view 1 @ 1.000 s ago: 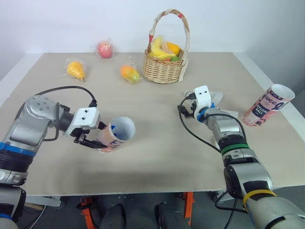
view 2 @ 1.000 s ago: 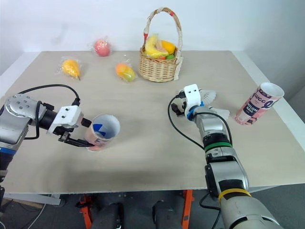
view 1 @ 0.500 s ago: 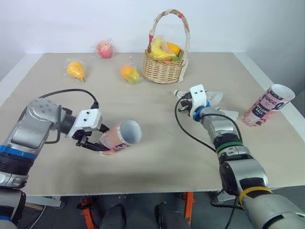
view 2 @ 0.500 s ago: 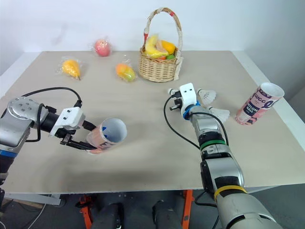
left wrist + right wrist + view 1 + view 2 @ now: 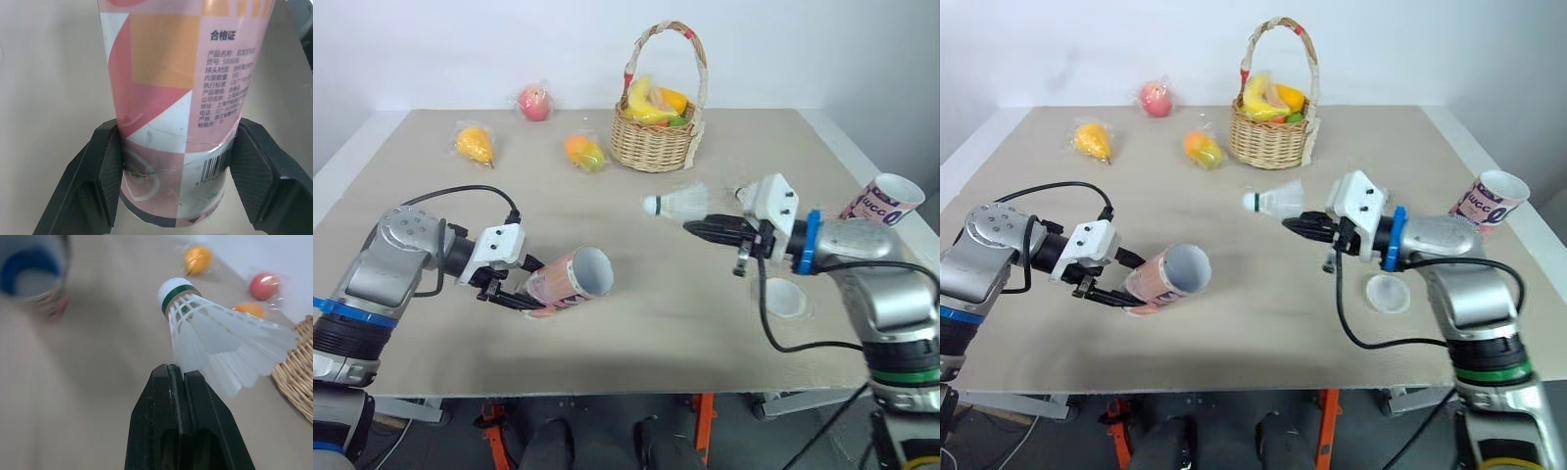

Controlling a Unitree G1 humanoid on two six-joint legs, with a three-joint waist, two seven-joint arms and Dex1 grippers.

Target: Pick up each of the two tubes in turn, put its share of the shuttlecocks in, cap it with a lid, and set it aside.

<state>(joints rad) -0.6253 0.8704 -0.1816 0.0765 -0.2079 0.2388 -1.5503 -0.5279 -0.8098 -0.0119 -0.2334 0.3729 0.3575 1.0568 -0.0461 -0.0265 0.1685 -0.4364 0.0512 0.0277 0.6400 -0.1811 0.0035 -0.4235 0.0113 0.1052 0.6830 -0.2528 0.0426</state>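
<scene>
My left gripper (image 5: pixel 514 291) is shut on the lower end of a pink tube (image 5: pixel 566 281). The tube hangs tilted just over the table, its open mouth facing right. In the left wrist view both black fingers (image 5: pixel 105 171) press against the pink tube (image 5: pixel 181 88). My right gripper (image 5: pixel 690 226) is shut on the feather skirt of a white shuttlecock (image 5: pixel 677 204), held in the air right of the tube with its cork pointing left. The shuttlecock (image 5: pixel 215 333) sits just past my right gripper's tip (image 5: pixel 176 369). A second pink tube (image 5: pixel 881 199) stands at the right edge. A translucent lid (image 5: pixel 785 298) lies under my right arm.
A wicker basket (image 5: pixel 654 145) of fruit stands at the back centre. Wrapped fruits lie behind: a red one (image 5: pixel 534 102), an orange one (image 5: pixel 475 143) and another (image 5: pixel 584 152). The table's right edge (image 5: pixel 862 166) is close to the second tube.
My right gripper shut on a shuttlecock, lifted it off the table and swung it left toward the tube. My left gripper tipped the tube further over.
</scene>
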